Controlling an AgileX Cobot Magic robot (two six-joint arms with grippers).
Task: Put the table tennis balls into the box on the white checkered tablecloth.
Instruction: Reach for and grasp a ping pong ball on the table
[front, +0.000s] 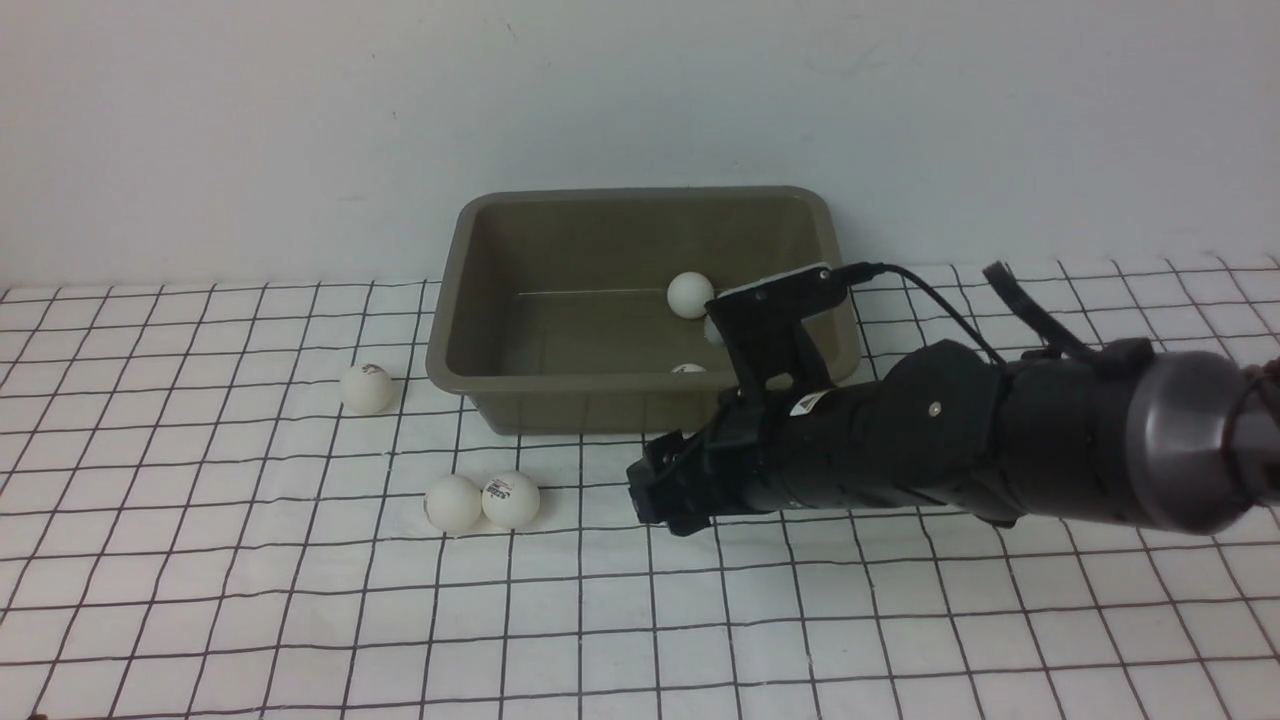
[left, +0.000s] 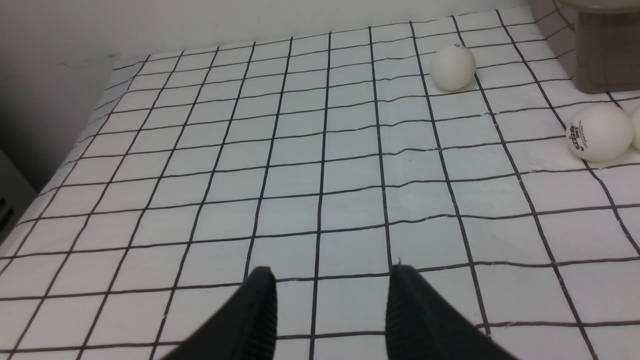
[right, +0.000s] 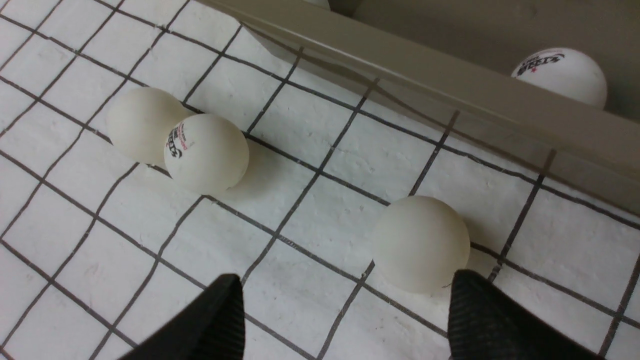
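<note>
The olive-grey box (front: 640, 196) stands on the white checkered tablecloth (front: 900, 620) and holds table tennis balls, one (front: 690, 295) clear and another (front: 688, 369) half hidden by the front wall. Three more balls lie on the cloth: a single one (front: 366, 389) and a touching pair (front: 453, 503) (front: 510, 499). My right gripper (front: 652, 495) (right: 345, 287) hangs low before the box, open. A further ball (right: 420, 243) rests just ahead of one fingertip (right: 467, 300), below it, not touching. My left gripper (left: 330, 280) is open over bare cloth, out of the front view.
In the right wrist view the box wall (right: 450, 95) runs close beyond the loose ball, with a logo ball (right: 562, 75) inside. The left wrist view shows the cloth's far edge against the wall, the box corner (left: 605, 50) and three balls (left: 452, 67) (left: 599, 132), one cut off by the edge.
</note>
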